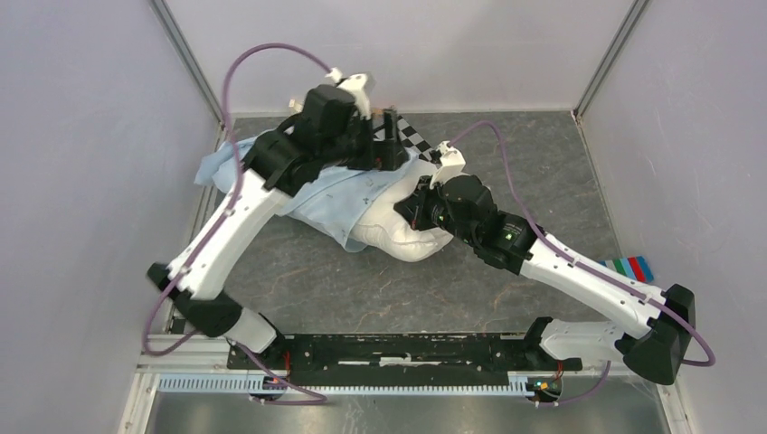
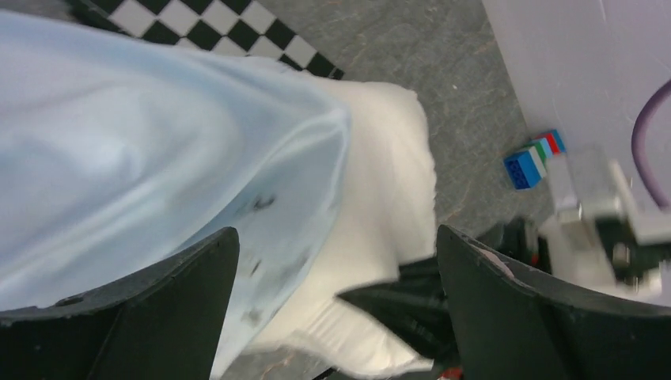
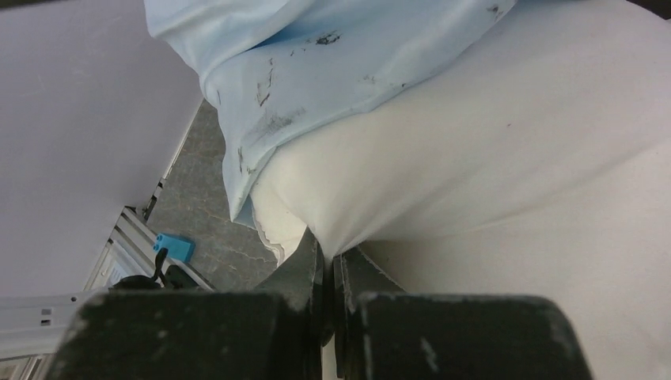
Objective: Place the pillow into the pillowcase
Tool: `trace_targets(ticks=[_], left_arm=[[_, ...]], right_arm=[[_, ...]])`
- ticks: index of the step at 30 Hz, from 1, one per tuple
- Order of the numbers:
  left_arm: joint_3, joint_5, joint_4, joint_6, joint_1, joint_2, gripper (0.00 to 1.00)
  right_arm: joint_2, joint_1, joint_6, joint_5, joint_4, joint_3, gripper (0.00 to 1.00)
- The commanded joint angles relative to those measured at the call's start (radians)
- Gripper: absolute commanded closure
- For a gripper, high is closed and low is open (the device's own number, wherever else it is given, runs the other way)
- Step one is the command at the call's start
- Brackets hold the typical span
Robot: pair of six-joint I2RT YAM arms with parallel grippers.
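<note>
— So, what was seen of the surface and the room?

— A dark grey, stone-patterned table (image 1: 362, 289) was seen, closed in on three sides by pale lilac walls (image 1: 81, 181). A checkerboard (image 1: 418, 143) was laid flat near the far wall, partly covered by cloth. A short row of coloured blocks (image 1: 630, 268) was found at the right edge.

— And how were the arms posed?

— The left arm (image 1: 226, 226) was stretched far forward from its base, elbow out to the left, with the left gripper (image 2: 332, 261) held over the case (image 1: 317, 194). Its fingers (image 2: 158, 309) were spread wide and nothing was gripped between them. Whether the cloth was touched could not be told. The right arm (image 1: 588, 276) was laid out low and leftward across the table, and the right gripper (image 3: 326, 253) was set against the pillow (image 1: 398, 237). Its fingers were pressed together, with a fold of white pillow fabric pinched between them.

— Where was the pillow found?

— It was found at the middle of the table, near the checkerboard. Its far left part was covered by the case and its near right end was left bare.

— How many of each thing were counted?

— Two arms, two grippers, two purple cables (image 1: 271, 54), one pillow, one case, one checkerboard and one row of blocks were counted.
</note>
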Motion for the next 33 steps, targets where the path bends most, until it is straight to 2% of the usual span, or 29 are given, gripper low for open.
trace_targets(ticks=[1, 4, 8, 11, 14, 22, 27, 33], left_arm=[[-0.208, -0.220, 0.057, -0.009, -0.004, -0.256, 0.00], [-0.423, -0.284, 0.083, -0.041, -0.004, -0.385, 0.00], [-0.708, -0.247, 0.140, -0.105, -0.004, -0.500, 0.04], [-0.890, -0.226, 0.201, -0.162, -0.029, -0.546, 0.07], [-0.997, -0.256, 0.248, -0.203, -0.081, -0.553, 0.08], [-1.081, -0.552, 0.304, -0.338, -0.100, -0.502, 0.08], [-1.049, -0.659, 0.335, -0.298, -0.100, -0.492, 0.15], [-1.056, -0.686, 0.323, -0.296, -0.100, -0.500, 0.45]], right_arm=[[-0.035, 0.000, 0.033, 0.012, 0.154, 0.024, 1.00], [-0.030, 0.000, 0.032, 0.017, 0.157, 0.028, 1.00], [-0.014, 0.001, 0.028, 0.012, 0.160, 0.039, 1.00], [-0.007, 0.000, 0.023, 0.014, 0.160, 0.044, 1.00], [0.003, 0.001, 0.018, 0.010, 0.158, 0.053, 1.00], [-0.003, 0.003, 0.015, 0.003, 0.153, 0.050, 1.00], [-0.023, 0.003, 0.006, 0.015, 0.139, 0.040, 1.00], [-0.038, 0.005, 0.003, 0.023, 0.140, 0.028, 1.00]])
